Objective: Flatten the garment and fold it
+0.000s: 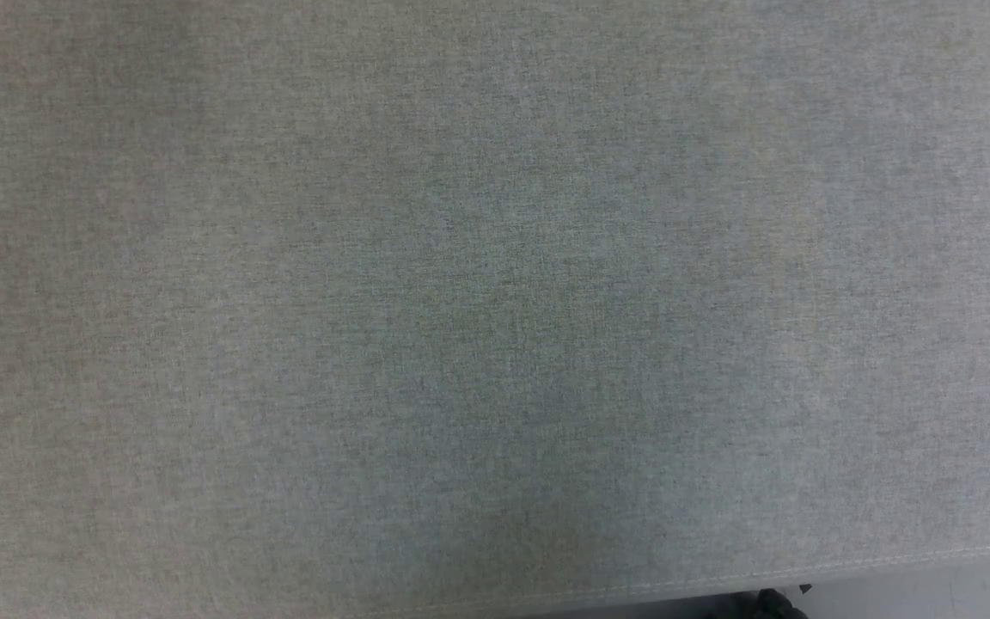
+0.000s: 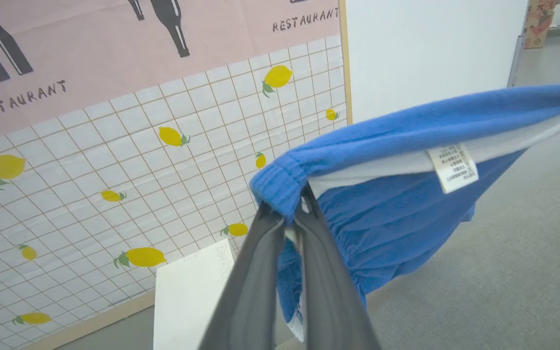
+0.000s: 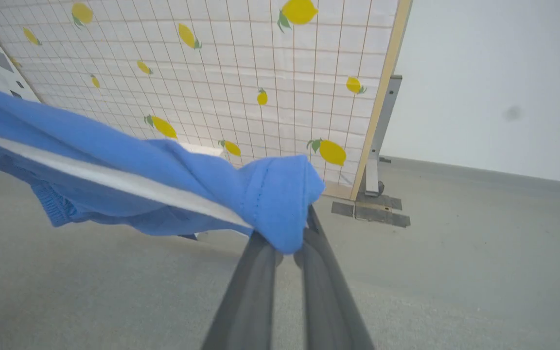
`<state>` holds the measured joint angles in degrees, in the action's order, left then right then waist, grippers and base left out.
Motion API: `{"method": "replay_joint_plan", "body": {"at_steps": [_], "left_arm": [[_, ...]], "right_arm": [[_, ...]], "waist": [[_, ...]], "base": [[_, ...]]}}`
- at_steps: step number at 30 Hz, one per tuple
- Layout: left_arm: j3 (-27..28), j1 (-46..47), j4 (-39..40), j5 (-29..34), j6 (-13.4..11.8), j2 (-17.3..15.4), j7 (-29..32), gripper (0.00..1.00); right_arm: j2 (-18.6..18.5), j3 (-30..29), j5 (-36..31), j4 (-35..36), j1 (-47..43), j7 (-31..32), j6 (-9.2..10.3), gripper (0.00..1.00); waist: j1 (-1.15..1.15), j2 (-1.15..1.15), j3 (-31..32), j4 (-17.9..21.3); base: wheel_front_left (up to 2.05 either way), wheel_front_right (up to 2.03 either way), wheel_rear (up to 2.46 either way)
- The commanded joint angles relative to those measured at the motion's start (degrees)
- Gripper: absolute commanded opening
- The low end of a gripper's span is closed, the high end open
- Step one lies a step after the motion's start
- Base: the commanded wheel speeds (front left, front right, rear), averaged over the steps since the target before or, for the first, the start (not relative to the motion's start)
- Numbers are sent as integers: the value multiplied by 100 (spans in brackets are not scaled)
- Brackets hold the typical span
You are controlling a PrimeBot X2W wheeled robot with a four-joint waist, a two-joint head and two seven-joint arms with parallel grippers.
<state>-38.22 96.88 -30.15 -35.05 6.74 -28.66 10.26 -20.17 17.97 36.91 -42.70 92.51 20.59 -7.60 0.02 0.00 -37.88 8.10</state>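
Observation:
The garment [image 2: 396,214] is a pair of bright blue shorts held up in the air above the grey cloth surface. In the left wrist view my left gripper [image 2: 290,218] is shut on one end of its blue elastic waistband, and the small white tag [image 2: 453,166] hangs from the white inner band. In the right wrist view my right gripper [image 3: 289,243] is shut on the garment [image 3: 129,170] at the other end, where a bunched blue corner covers the fingertips. The cloth stretches taut between the two grippers. The print is hidden.
A grey fabric-covered table [image 1: 495,301] spreads across the head view, its front seam [image 1: 890,563] at the bottom right. A backdrop panel with lemons and a tile grid [image 2: 114,170] stands behind, with a white sheet [image 2: 187,296] at its foot and a metal stand [image 3: 377,146] at its edge.

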Motion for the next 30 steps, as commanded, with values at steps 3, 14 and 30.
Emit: {"method": "replay_joint_plan", "body": {"at_steps": [3,14,30], "left_arm": [[-222,-756,0,-95,2,31,-170,0],[-842,-3542,634,-510,-183,62,-451,0],[-1574,-5811,1788,-806,-458,-428,-189,0]], "right_arm": [[-84,248,97,-166,-594,127,11,0],[-768,1172,592,-3,-2621,1302,11,0],[-1881,1091,1422,1549,-4968,3191,11,0]], "waist": [[-2,0,130,-76],[-2,0,986,-361],[-2,0,2234,-650]], "base": [[0,0,0],[0,0,0],[0,0,0]]}}
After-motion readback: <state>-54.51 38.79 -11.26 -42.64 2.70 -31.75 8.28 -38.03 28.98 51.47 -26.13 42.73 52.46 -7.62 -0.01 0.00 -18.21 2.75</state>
